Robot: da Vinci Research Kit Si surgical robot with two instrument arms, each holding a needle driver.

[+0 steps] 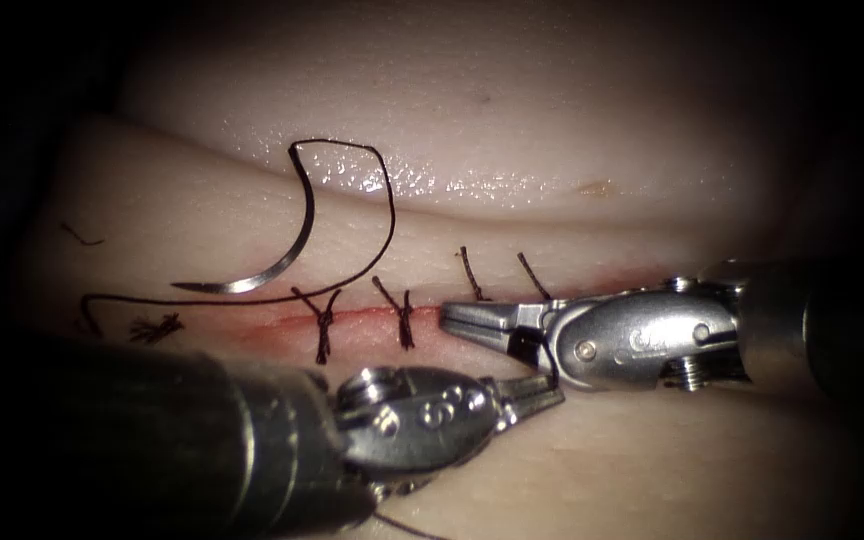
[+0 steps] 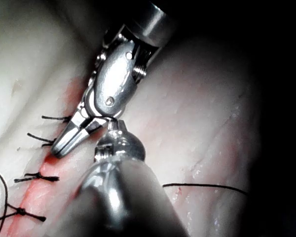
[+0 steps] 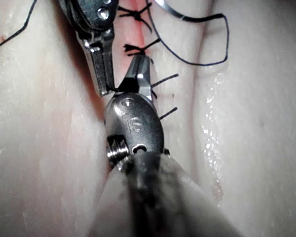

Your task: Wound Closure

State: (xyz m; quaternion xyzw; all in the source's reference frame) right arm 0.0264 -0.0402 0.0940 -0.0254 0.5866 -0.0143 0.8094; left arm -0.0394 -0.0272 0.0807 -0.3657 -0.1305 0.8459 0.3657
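The needle (image 1: 272,255) lies loose on the tissue (image 1: 552,130), on the far side of the cut (image 1: 372,316), toward the left, with its thread (image 1: 377,215) looping beside it. The left tool (image 1: 527,395) and right tool (image 1: 472,318) are both closed, the left one holding a thread at its tip.

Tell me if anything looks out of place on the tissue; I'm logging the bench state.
The needle lies loose on the tissue, not in it and held by neither tool, its thread curling beside it. A frayed thread scrap sits left of the stitches. The left tool and right tool look shut, the left one with thread in its jaws.
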